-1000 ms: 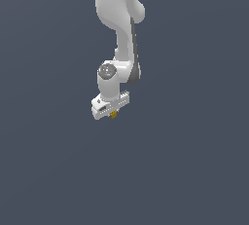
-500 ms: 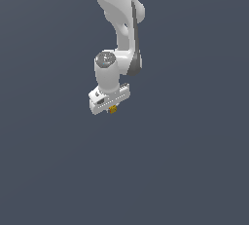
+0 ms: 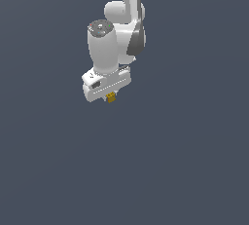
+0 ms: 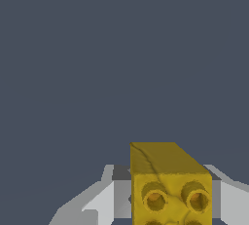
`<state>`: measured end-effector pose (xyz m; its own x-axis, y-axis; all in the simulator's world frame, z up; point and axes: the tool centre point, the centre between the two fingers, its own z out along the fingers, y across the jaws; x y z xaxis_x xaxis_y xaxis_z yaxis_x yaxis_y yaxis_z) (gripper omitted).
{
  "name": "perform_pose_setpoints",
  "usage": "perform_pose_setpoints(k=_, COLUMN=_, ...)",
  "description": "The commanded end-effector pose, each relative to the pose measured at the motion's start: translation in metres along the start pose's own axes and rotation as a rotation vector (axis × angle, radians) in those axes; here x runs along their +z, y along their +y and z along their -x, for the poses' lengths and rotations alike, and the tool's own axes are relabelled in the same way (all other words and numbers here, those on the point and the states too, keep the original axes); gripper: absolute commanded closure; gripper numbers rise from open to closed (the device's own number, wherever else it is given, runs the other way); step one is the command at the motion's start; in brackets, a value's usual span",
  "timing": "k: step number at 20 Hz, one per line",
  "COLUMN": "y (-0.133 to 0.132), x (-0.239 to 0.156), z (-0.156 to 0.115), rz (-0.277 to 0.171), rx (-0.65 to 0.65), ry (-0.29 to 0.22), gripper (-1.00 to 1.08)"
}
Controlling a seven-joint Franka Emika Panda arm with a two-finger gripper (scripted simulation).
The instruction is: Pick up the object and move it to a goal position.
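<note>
Gripper [image 3: 111, 97] points straight down, fingers [image 4: 104, 200] clamped on the yellow studded block [image 3: 111, 98], which hangs just beneath the hand, likely held clear for carrying toward a goal not visible.

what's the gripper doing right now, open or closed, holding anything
Gripper: closed on the small yellow block, which sits between its fingers.

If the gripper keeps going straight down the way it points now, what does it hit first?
Nothing that shows. The gripper is shut on the block, and below it the exterior view has only bare grey background. The wrist view shows the same past the block. Depth is unclear, so a surface may lie close.
</note>
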<state>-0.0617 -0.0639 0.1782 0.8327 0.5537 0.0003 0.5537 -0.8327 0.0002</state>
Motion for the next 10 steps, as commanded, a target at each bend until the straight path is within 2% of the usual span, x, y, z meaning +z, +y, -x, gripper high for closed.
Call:
perform_pose_setpoints(k=1, y=0.0, x=-0.028, z=-0.001, rz=0.0, rx=0.0, ry=0.0, gripper=1.08)
perform_pose_setpoints(k=10, y=0.004, x=-0.122, z=-0.006, rz=0.0, rx=0.0, ry=0.0, gripper=1.08)
